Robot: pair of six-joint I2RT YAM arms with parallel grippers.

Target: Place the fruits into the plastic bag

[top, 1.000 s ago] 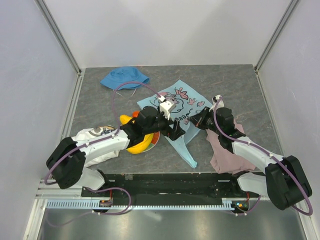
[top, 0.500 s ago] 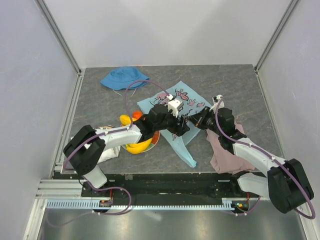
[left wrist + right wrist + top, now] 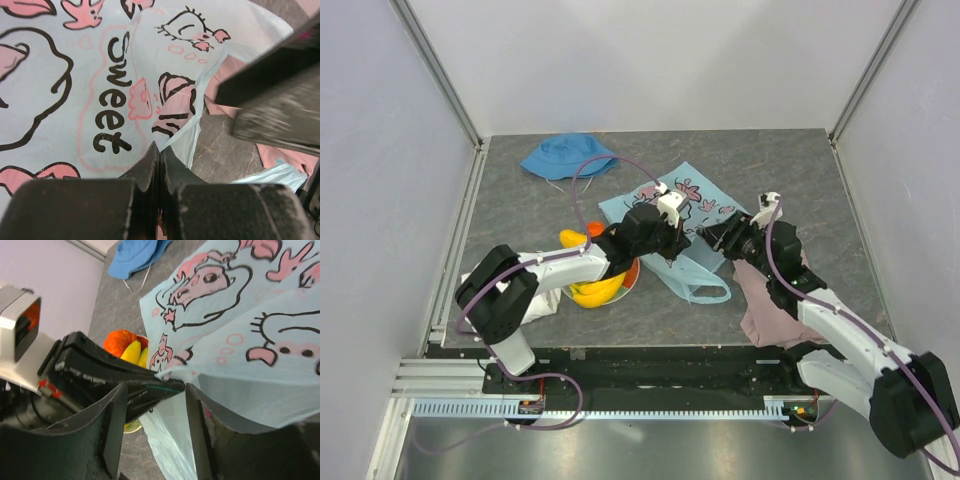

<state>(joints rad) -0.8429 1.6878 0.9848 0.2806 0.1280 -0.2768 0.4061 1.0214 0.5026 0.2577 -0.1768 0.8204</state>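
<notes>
We see left claw [image 3: 158, 150] clenched on plastic bag [image 3: 65, 75] edge, right claw [image 3: 156, 390] released. We judge bag thin, limp, slippery; pinch mouth rim or handles.

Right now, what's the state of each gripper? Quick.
Left gripper: shut, pinching the edge of the thin light-blue printed plastic bag.
Right gripper: open, holding nothing, fingers apart around that bag edge.
</notes>
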